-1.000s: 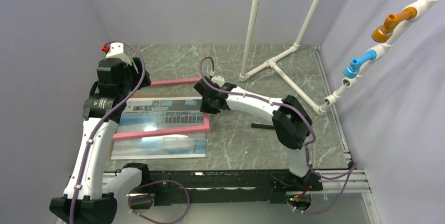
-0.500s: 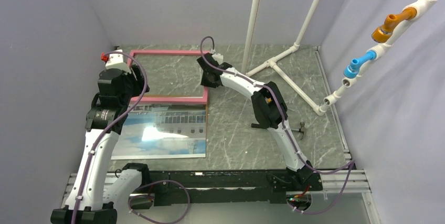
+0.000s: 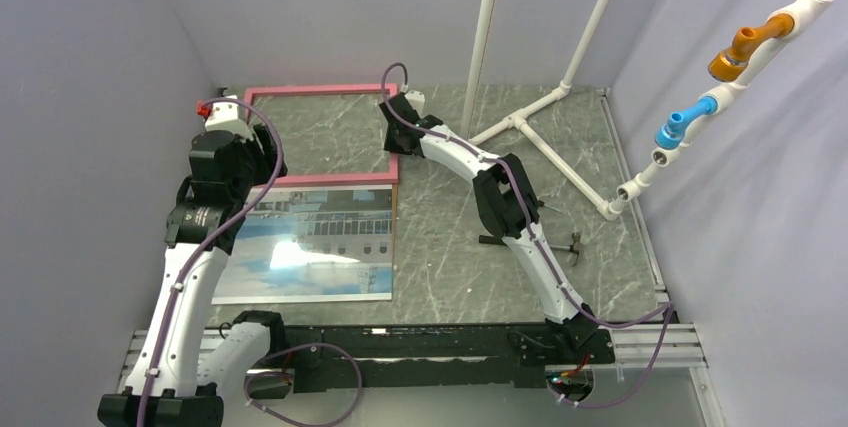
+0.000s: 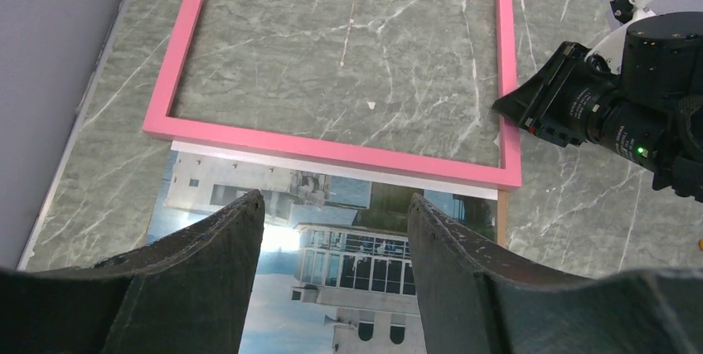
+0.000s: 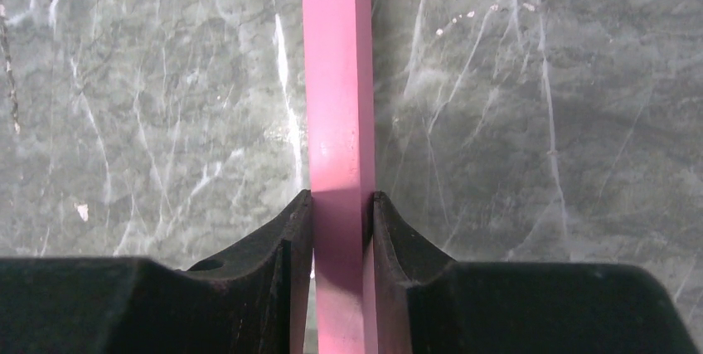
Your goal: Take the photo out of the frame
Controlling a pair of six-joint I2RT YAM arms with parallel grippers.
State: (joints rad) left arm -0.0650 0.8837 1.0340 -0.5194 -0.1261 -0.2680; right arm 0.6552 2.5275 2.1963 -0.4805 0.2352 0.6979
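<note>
The right gripper (image 5: 341, 205) is clamped on the pink frame's (image 5: 336, 72) side bar, just beyond the building photo (image 3: 310, 247). The left gripper (image 4: 333, 205) hangs open over that photo, empty

on the left gripper (image 4: 334, 205) the fingers (image 4: 207, 263) stand spread wide in the foreground, nothing between them, hanging over the photo (image 4: 348, 271) of the white building. just beyond, the frame (image 4: 332, 151) lies flat and empty (grey marble tabletop (image 4: 332, 47) showing straight through it), near rail right against the photo's top edge. the right gripper (image 4: 510, 112) meets the frame's right rail.
</note>
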